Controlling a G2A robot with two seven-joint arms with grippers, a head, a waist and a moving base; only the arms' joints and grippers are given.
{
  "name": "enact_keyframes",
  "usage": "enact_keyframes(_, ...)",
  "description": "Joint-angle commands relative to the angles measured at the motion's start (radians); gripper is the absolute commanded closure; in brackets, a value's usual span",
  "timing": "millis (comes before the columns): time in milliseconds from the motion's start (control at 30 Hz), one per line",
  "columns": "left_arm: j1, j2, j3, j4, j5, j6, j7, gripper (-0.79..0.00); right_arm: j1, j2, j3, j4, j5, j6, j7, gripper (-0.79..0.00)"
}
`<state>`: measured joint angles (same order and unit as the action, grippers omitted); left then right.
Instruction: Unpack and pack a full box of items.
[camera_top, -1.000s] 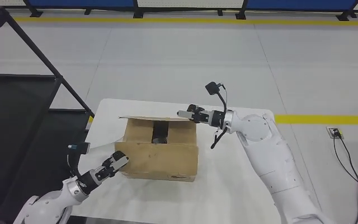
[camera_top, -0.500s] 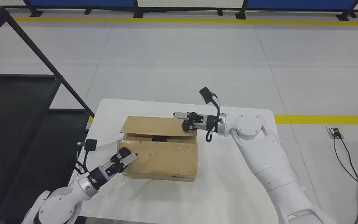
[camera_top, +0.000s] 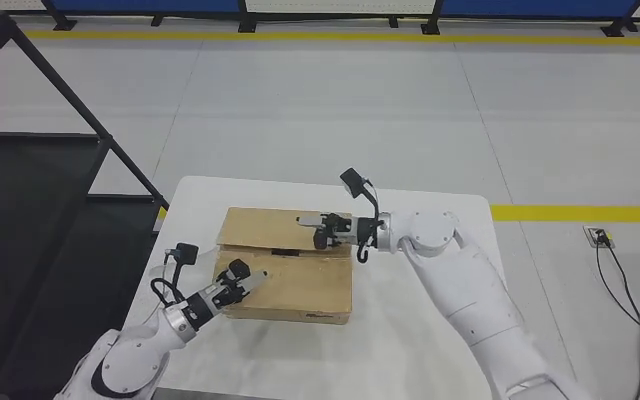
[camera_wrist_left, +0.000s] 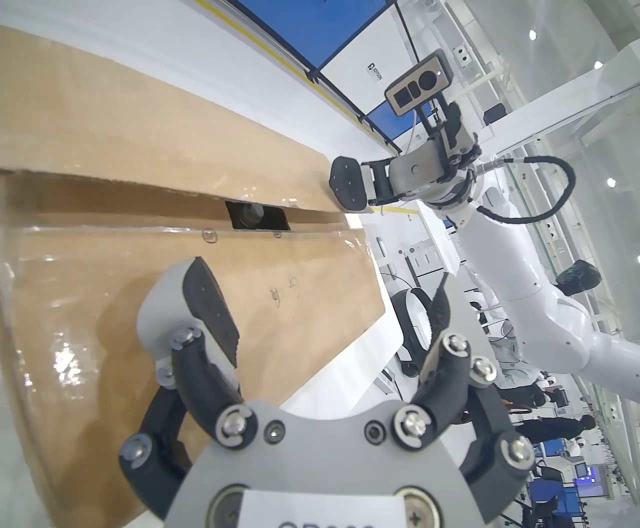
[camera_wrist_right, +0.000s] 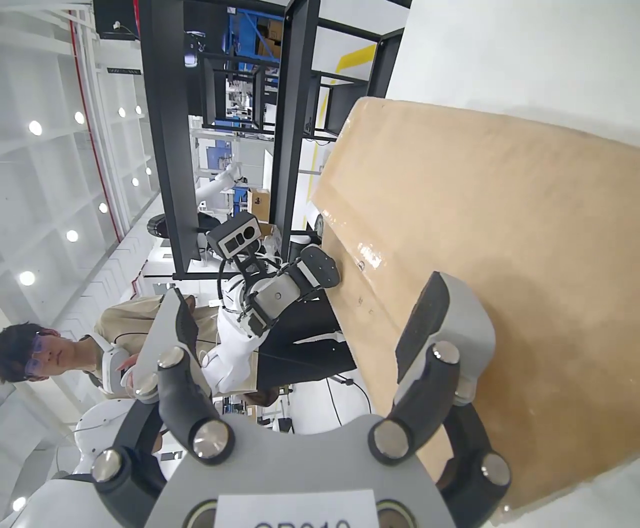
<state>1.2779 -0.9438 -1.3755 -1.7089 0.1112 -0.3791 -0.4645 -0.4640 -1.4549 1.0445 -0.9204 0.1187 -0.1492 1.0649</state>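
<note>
Cardboard box (camera_top: 330, 300) sits mid-worktop (camera_top: 420, 330), both top flaps folded down with just a thin slit between them and a dark item (camera_wrist_left: 257, 216) peeking through the gap. Left end effector (camera_top: 243, 277) is spread wide and empty, one finger down on the near flap (camera_top: 300, 285) by the box's left corner. Right end effector (camera_top: 316, 222) is wide open too, holding nothing, low over the far flap (camera_top: 255, 225).

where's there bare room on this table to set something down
Widest bare patch: the table between the cardboard box and the table's right edge, partly under the right arm. A thin strip runs behind the box along the far edge. Crowded: the box top, where the left gripper and right gripper sit over the flaps.
</note>
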Motion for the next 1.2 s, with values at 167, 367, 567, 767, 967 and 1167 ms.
enact_keyframes(167, 0.009, -0.002, -0.018, -0.006, -0.003, -0.015, 0.013, -0.785, -0.08, 0.013, 0.008, -0.052, 0.003, -0.042, 0.004, -0.785)
enact_keyframes(367, 0.056, 0.002, -0.108, -0.033, -0.046, -0.039, 0.065, -0.785, -0.135, 0.028, 0.032, -0.103, -0.008, -0.061, -0.016, -0.785)
enact_keyframes(567, 0.136, 0.01, -0.272, -0.01, -0.165, -0.045, 0.096, -0.785, -0.157, 0.036, 0.042, -0.117, -0.017, -0.051, -0.035, -0.785)
enact_keyframes(767, 0.179, 0.015, -0.352, -0.002, -0.174, -0.076, 0.088, -0.785, -0.157, 0.036, 0.042, -0.117, -0.017, -0.051, -0.035, -0.785)
enact_keyframes(967, 0.179, 0.015, -0.352, -0.002, -0.174, -0.076, 0.088, -0.785, -0.157, 0.036, 0.042, -0.117, -0.017, -0.051, -0.035, -0.785)
enact_keyframes(1167, 0.177, 0.004, -0.308, 0.058, -0.262, 0.003, 0.101, -0.785, -0.157, 0.036, 0.042, -0.117, -0.017, -0.051, -0.035, -0.785)
